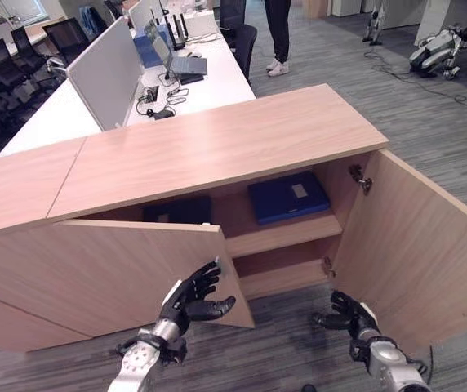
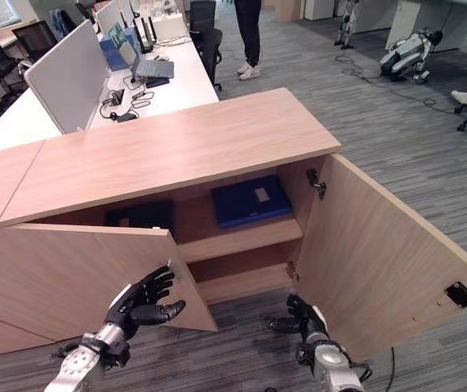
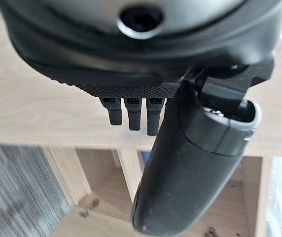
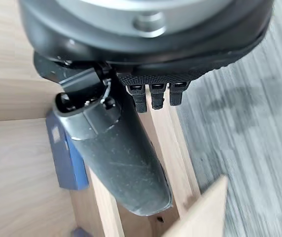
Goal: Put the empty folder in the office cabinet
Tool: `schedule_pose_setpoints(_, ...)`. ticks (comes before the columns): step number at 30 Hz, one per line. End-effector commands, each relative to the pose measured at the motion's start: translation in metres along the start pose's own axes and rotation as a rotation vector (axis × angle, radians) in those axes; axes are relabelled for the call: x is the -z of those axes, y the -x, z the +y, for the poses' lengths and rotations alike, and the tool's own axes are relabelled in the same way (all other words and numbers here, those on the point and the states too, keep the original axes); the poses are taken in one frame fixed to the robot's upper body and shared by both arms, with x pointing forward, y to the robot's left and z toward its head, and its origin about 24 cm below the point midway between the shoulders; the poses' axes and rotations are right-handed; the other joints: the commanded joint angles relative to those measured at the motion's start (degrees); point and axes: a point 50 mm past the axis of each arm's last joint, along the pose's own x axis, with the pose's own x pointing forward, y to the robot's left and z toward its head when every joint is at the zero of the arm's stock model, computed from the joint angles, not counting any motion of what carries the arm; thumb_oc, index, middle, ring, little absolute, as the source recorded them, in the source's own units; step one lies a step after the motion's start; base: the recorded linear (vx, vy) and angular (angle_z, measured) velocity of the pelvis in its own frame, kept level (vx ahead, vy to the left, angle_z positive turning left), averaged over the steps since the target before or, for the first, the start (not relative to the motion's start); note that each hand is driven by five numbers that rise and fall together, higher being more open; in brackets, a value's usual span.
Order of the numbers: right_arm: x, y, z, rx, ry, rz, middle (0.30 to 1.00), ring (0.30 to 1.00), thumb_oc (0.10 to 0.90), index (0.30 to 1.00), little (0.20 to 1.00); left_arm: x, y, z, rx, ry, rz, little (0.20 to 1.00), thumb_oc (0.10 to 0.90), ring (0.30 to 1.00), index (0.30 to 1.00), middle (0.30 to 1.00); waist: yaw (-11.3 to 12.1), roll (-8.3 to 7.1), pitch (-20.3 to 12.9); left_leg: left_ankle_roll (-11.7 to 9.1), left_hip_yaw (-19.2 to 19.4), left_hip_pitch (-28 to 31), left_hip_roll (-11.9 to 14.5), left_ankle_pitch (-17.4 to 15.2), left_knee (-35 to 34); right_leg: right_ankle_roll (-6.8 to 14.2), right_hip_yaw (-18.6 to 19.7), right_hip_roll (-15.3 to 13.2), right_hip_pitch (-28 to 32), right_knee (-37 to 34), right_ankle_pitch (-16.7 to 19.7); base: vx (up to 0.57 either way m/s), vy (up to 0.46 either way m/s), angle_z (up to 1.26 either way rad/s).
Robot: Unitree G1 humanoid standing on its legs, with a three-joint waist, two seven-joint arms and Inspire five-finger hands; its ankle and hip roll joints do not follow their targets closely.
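Note:
The wooden office cabinet [image 1: 217, 143] stands with both doors swung out. A blue folder [image 1: 289, 197] lies flat on the upper shelf of the right compartment, also seen past my right thumb [image 4: 67, 158]. My left hand [image 1: 191, 300] is open, fingers spread, its tips at the free edge of the left door [image 1: 95, 269]; I cannot tell whether they touch it. My right hand [image 1: 349, 314] is open and holds nothing, hanging low over the carpet beside the inner face of the right door [image 1: 421, 245].
A dark item [image 1: 176, 211] sits on the shelf in the left compartment. Behind the cabinet are white desks [image 1: 209, 82] with laptops and grey dividers, and office chairs [image 1: 5, 57]. A person [image 1: 278, 37] stands at the back. A robot dog [image 1: 438, 49] lies on the carpet far right.

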Motion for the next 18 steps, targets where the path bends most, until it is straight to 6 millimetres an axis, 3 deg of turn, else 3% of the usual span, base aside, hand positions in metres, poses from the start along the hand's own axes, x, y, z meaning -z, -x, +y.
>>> schedule_pose_setpoints(1, -0.039, -0.006, 0.022, -0.090, -0.009, -0.182, 0.900, 0.900, 0.800, 0.900, 0.900, -0.049, -0.022, 0.024, -0.122, -0.129, -0.196, 0.900, 0.800, 0.900, 0.900, 0.900, -1.63, -3.35, -3.53, -0.59, 0.85, -2.49, -1.53, 1.71, -0.73, 6.47, -2.86, -4.59, 5.09, -4.68, -3.39, 0.04, 0.045, -0.12)
schedule_pose_setpoints(3, -0.036, -0.003, 0.021, -0.099, -0.014, -0.181, 0.900, 0.900, 0.800, 0.900, 0.900, -0.062, -0.034, 0.048, -0.208, -0.257, -0.166, 0.900, 0.800, 0.900, 0.900, 0.900, -2.69, -3.68, -3.86, -0.62, 1.24, -2.40, -1.53, 1.53, -0.98, 6.64, -2.58, -4.61, 4.91, -4.68, -3.15, 0.06, 0.068, -0.18)
schedule_pose_setpoints(4, -0.033, 0.002, 0.020, -0.115, -0.026, -0.189, 0.900, 0.900, 0.800, 0.900, 0.900, -0.073, -0.041, 0.075, -0.307, -0.344, -0.116, 0.900, 0.800, 0.900, 0.900, 0.900, -4.07, -4.02, -4.24, -0.61, 1.40, -2.40, -1.72, 1.39, -1.18, 7.09, -2.00, -4.68, 4.68, -4.68, -2.87, 0.10, 0.111, -0.20)
schedule_pose_setpoints(5, -0.030, 0.005, 0.019, -0.118, -0.039, -0.192, 0.900, 0.900, 0.800, 0.900, 0.900, -0.080, -0.043, 0.088, -0.353, -0.366, -0.104, 0.900, 0.800, 0.900, 0.900, 0.900, -4.80, -4.13, -4.34, -0.60, 1.57, -2.33, -1.80, 1.30, -1.27, 7.30, -1.70, -4.78, 4.59, -4.68, -2.74, 0.08, 0.086, -0.12)
schedule_pose_setpoints(6, -0.030, 0.005, 0.019, -0.118, -0.040, -0.192, 0.900, 0.900, 0.800, 0.900, 0.900, -0.081, -0.044, 0.088, -0.353, -0.367, -0.106, 0.900, 0.800, 0.900, 0.900, 0.900, -4.76, -4.16, -4.30, -0.60, 1.55, -2.33, -1.81, 1.29, -1.26, 7.31, -1.71, -4.79, 4.60, -4.68, -2.75, 0.08, 0.099, -0.04)
schedule_pose_setpoints(7, -0.030, 0.010, 0.015, -0.125, -0.074, -0.214, 0.900, 0.900, 0.800, 0.900, 0.900, -0.095, -0.042, 0.114, -0.444, -0.405, -0.081, 0.900, 0.800, 0.900, 0.900, 0.900, -6.09, -4.40, -4.57, -0.63, 1.99, -2.09, -1.89, 1.09, -1.50, 7.72, -1.20, -4.94, 4.45, -4.68, -2.43, 0.06, 0.073, -0.15)
schedule_pose_setpoints(8, -0.030, 0.010, 0.015, -0.124, -0.075, -0.214, 0.900, 0.900, 0.800, 0.900, 0.900, -0.096, -0.043, 0.115, -0.443, -0.406, -0.082, 0.900, 0.800, 0.900, 0.900, 0.900, -6.04, -4.44, -4.54, -0.62, 2.00, -2.08, -1.90, 1.08, -1.50, 7.73, -1.19, -4.95, 4.46, -4.68, -2.44, 0.08, 0.104, -0.12)
schedule_pose_setpoints(10, -0.032, 0.015, 0.010, -0.129, -0.082, -0.239, 0.900, 0.900, 0.800, 0.900, 0.900, -0.108, -0.038, 0.136, -0.524, -0.405, -0.069, 0.900, 0.800, 0.900, 0.900, 0.900, -7.07, -4.94, -4.73, -0.57, 2.69, -2.04, -1.94, 0.67, -1.50, 8.10, -0.48, -4.96, 3.84, -4.65, -2.03, 0.04, 0.088, -0.14)
schedule_pose_setpoints(14, -0.025, 0.023, -0.002, -0.109, -0.064, -0.237, 0.900, 0.900, 0.800, 0.900, 0.900, -0.148, -0.019, 0.177, -0.672, -0.389, -0.106, 0.900, 0.800, 0.900, 0.900, 0.900, -8.87, -6.24, -5.03, -0.06, 4.95, -1.75, -2.22, -0.58, -1.50, 9.20, 1.48, -5.35, 2.29, -4.32, -0.91, 0.04, 0.116, -0.20)
schedule_pose_setpoints(17, -0.023, 0.023, -0.004, -0.099, -0.068, -0.230, 0.900, 0.900, 0.800, 0.900, 0.900, -0.160, -0.014, 0.186, -0.715, -0.388, -0.121, 0.900, 0.800, 0.900, 0.900, 0.900, -9.17, -6.62, -4.88, 0.15, 5.76, -1.56, -2.41, -1.01, -1.50, 9.68, 2.06, -5.66, 1.81, -4.09, -0.51, 0.03, 0.124, -0.29)
schedule_pose_setpoints(18, -0.020, 0.023, -0.007, -0.088, -0.068, -0.219, 0.900, 0.900, 0.800, 0.900, 0.900, -0.173, -0.008, 0.195, -0.762, -0.375, -0.142, 0.900, 0.800, 0.900, 0.900, 0.900, -9.67, -6.88, -4.72, 0.40, 6.45, -1.30, -2.78, -1.49, -1.50, 10.31, 2.36, -6.19, 1.40, -3.76, 0.15, 0.01, 0.088, -0.27)
